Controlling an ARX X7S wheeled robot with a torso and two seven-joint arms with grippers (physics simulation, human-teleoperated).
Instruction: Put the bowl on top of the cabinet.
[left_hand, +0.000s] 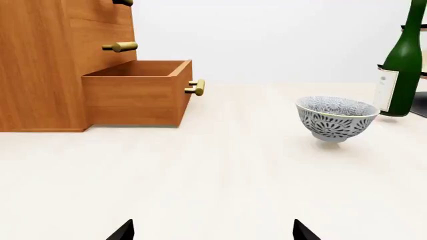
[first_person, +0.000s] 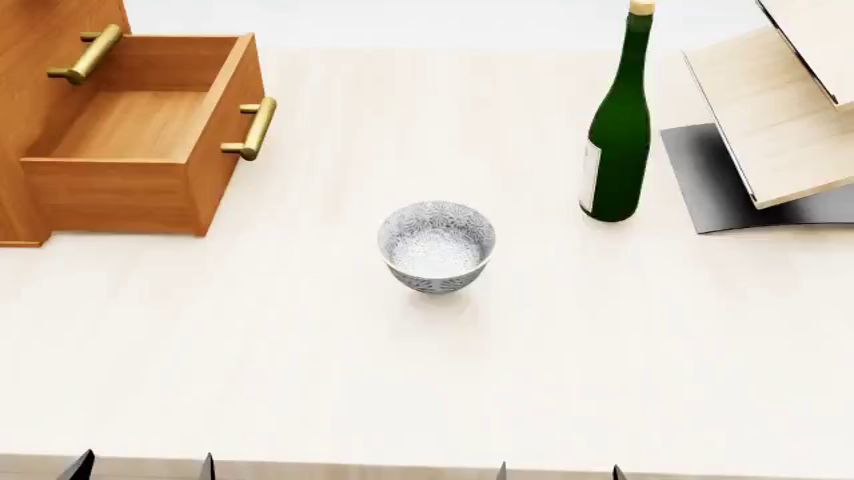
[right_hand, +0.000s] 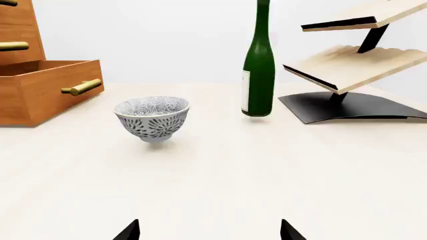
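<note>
The speckled bowl (first_person: 437, 246) stands upright and empty in the middle of the pale table; it also shows in the left wrist view (left_hand: 337, 118) and the right wrist view (right_hand: 153, 119). The orange-brown cabinet (first_person: 34, 110) stands at the far left with its bottom drawer (first_person: 140, 130) pulled out; its top is out of view. My left gripper (first_person: 140, 468) and right gripper (first_person: 558, 472) sit at the near table edge, both open and holding nothing, well short of the bowl. Only the black fingertips (left_hand: 124, 231) (right_hand: 130, 231) show in the wrist views.
A green wine bottle (first_person: 618, 130) stands upright to the right of the bowl. Beyond it, at the far right, is a pale tilted wooden rack (first_person: 781, 110) on a dark base (first_person: 721, 185). Brass handles (first_person: 254, 128) stick out from the drawer fronts.
</note>
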